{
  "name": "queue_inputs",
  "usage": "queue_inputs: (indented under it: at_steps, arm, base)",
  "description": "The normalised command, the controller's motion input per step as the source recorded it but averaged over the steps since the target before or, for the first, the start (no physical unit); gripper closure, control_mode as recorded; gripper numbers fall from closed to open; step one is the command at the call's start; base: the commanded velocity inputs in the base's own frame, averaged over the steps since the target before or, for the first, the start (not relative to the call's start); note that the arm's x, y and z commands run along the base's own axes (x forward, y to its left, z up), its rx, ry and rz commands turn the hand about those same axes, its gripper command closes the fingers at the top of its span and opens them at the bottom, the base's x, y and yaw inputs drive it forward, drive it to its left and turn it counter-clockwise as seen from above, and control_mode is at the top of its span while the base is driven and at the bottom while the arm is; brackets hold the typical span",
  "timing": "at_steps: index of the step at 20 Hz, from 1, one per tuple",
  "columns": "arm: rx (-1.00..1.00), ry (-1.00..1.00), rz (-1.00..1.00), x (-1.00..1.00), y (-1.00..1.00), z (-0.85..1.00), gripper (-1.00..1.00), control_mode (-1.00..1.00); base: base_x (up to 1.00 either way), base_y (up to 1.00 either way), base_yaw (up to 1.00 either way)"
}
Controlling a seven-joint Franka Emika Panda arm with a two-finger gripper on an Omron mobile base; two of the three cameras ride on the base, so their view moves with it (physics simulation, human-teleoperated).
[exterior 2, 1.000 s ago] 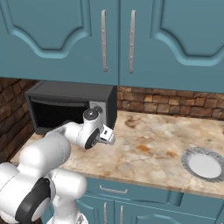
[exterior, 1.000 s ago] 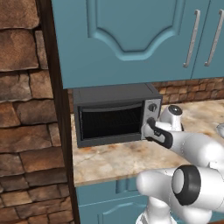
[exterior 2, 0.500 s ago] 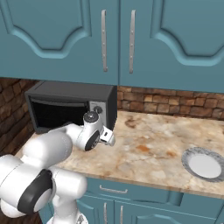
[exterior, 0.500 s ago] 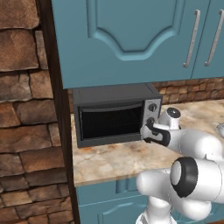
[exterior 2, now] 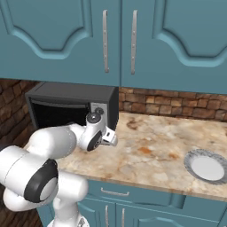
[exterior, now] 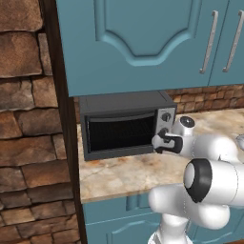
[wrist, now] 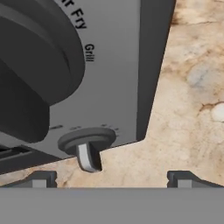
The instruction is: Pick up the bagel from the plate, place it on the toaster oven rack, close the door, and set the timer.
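Observation:
The black toaster oven (exterior: 125, 125) stands on the counter with its door (exterior: 121, 134) shut. My gripper (exterior: 158, 141) hovers right in front of the lower end of the silver control strip. In the hand view the timer (wrist: 87, 146), a small dark knob with a silver pointer, sits just above and between my open fingertips (wrist: 41, 178), nearer the left one, with no contact visible. The gripper (wrist: 111, 179) holds nothing. The plate (exterior 2: 205, 164) lies bare at the counter's right. The bagel and the toaster oven rack are hidden from sight.
A larger dark knob (wrist: 30, 65) sits above the timer on the strip. Teal cabinets (exterior 2: 119, 35) hang over the counter, and a stone wall (exterior: 28, 124) stands left of the oven. Marbled countertop (exterior 2: 155, 150) stretches between oven and plate.
The gripper has crept a little leftward, closer to the oven's control strip. Its jaws stay open, and the oven door stays shut.

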Motion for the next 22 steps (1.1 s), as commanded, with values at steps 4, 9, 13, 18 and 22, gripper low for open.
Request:
queue_inputs:
  at_steps: [4,9,13,18,22]
  arm:
    - [0.0,0.0,0.0,0.2,-0.1,-0.04,-1.0,-1.0]
    - [0.0,0.0,0.0,0.15,-0.08,-0.07,-1.0,-1.0]
    - [0.0,0.0,0.0,0.1,0.0,-0.14,-1.0,-1.0]
    - [0.0,0.0,0.0,0.08,0.0,-0.14,-1.0,-1.0]
    - [0.0,0.0,0.0,0.09,0.0,-0.26,-1.0,-1.0]
  base:
    - [0.0,0.0,0.0]
    - [0.0,0.0,0.0]
    - [0.0,0.0,0.0]
    - [0.0,0.0,0.0]
    - [0.0,0.0,0.0]
